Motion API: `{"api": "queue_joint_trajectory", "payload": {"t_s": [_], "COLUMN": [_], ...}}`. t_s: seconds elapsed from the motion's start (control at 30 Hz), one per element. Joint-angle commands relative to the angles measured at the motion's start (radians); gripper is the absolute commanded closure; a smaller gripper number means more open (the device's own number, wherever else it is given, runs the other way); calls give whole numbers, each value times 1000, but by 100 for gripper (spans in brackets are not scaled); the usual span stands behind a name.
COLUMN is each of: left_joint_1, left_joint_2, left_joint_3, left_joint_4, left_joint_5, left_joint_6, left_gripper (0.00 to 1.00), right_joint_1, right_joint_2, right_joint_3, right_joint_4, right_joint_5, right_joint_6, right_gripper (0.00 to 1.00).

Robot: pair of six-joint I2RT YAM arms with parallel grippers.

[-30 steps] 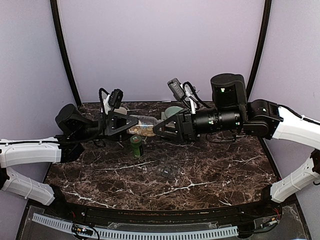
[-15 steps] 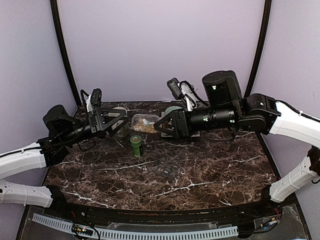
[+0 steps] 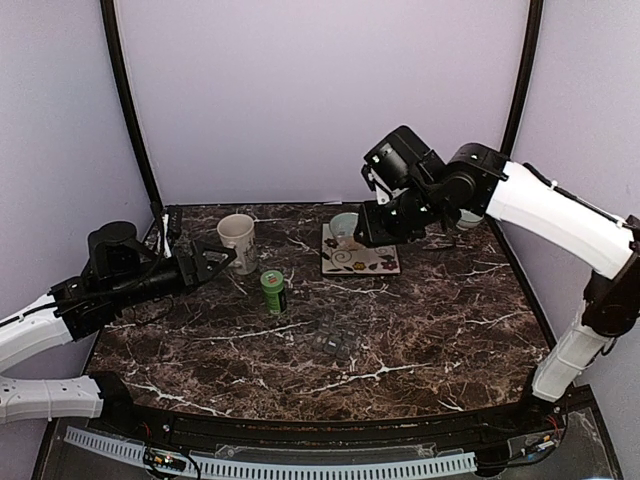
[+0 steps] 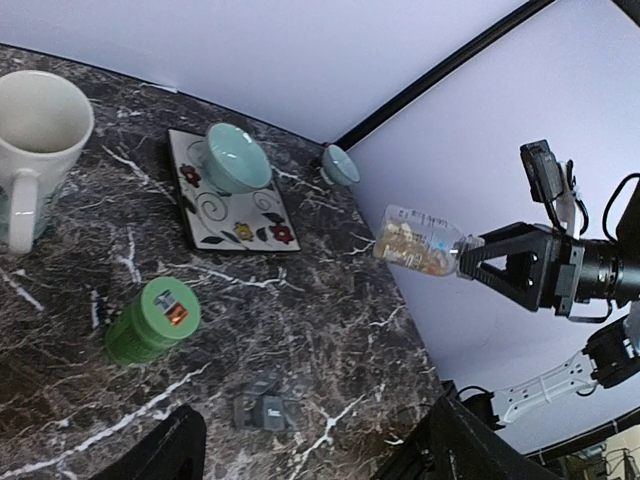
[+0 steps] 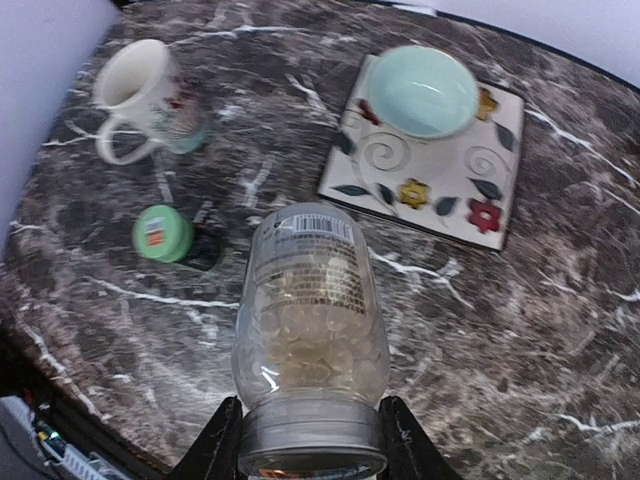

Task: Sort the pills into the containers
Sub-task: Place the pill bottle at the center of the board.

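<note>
My right gripper [image 5: 312, 452] is shut on the grey capped end of a clear bottle [image 5: 308, 300], which holds pale tan pills [image 5: 312, 345]. It is held high over the table, near the flowered tile [image 3: 362, 262]. The left wrist view shows the same bottle [image 4: 418, 243] lying sideways in the right gripper [image 4: 470, 262]. The containers [image 3: 331, 341], a small dark grey strip, lie on the marble mid-table, and they show between my left fingers as the containers [image 4: 262, 410]. My left gripper [image 3: 222, 258] is open, holds nothing and sits high at the left, beside the cream mug [image 3: 238, 240].
A green-capped bottle [image 3: 272, 290] stands left of centre. A pale green bowl [image 3: 345, 226] sits on the tile's back corner. A second small bowl [image 4: 340, 165] stands near the back wall. Black frame posts rise at both back corners.
My left gripper opened, let go of the clear bottle and drew back to the left. The right arm came down and swung right, carrying the bottle alone.
</note>
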Motion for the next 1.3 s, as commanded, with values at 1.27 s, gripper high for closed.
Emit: {"api": "queue_joint_trajectory", "payload": {"t_s": [1.27], "left_joint_1": [5], "left_joint_2": [23], "left_joint_3": [56], "left_joint_4": [-330], "left_joint_5": [-169], "left_joint_6": [254], "left_gripper": [21], "right_joint_1": [-386], "right_joint_2": [363], "right_joint_3": [-98], "right_joint_4": [-315], "right_joint_5": [-43], "right_joint_6": [-114], "right_gripper": [88]}}
